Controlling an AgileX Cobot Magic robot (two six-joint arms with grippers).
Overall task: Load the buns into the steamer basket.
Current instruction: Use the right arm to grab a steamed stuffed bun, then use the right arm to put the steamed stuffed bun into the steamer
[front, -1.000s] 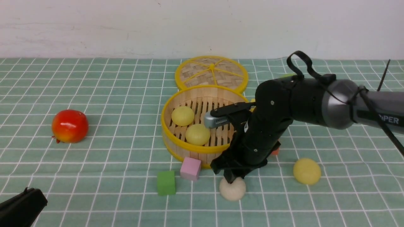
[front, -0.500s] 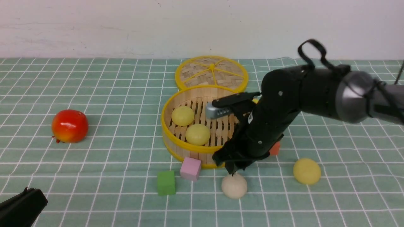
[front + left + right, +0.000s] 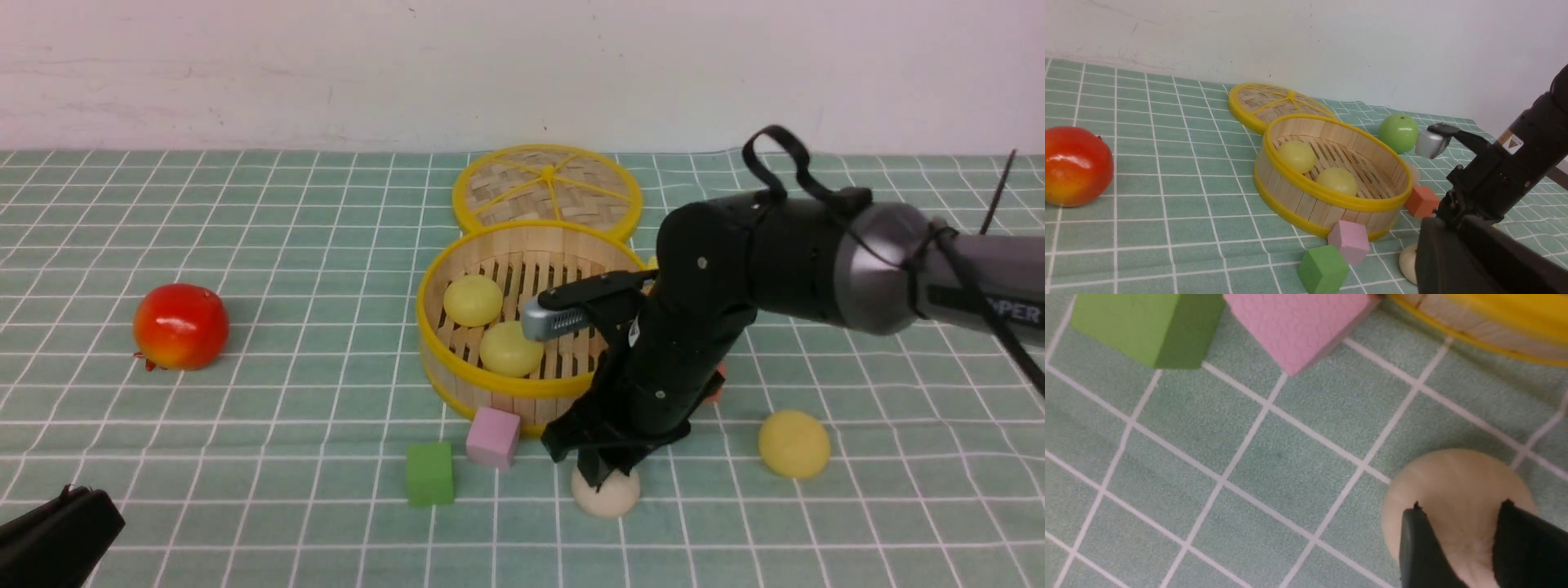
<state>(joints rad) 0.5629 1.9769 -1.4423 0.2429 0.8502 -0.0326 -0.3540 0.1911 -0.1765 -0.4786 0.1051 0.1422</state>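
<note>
The right gripper [image 3: 602,478] sits jaws-apart with its tips on top of the off-white domed bun [image 3: 606,496] on the green checked cloth [image 3: 286,490], just in front of the round bamboo steamer basket [image 3: 490,396] (two pale yellow buns [image 3: 473,300] inside), pink cube [image 3: 493,436] and green cube [image 3: 429,473] crowding its left, open cloth rightward, the left gripper [image 3: 57,535] shut, can't tell how high it stands.

Two buns [image 3: 473,300] lie in the steamer basket [image 3: 490,400], lid [image 3: 547,192] behind.
</note>
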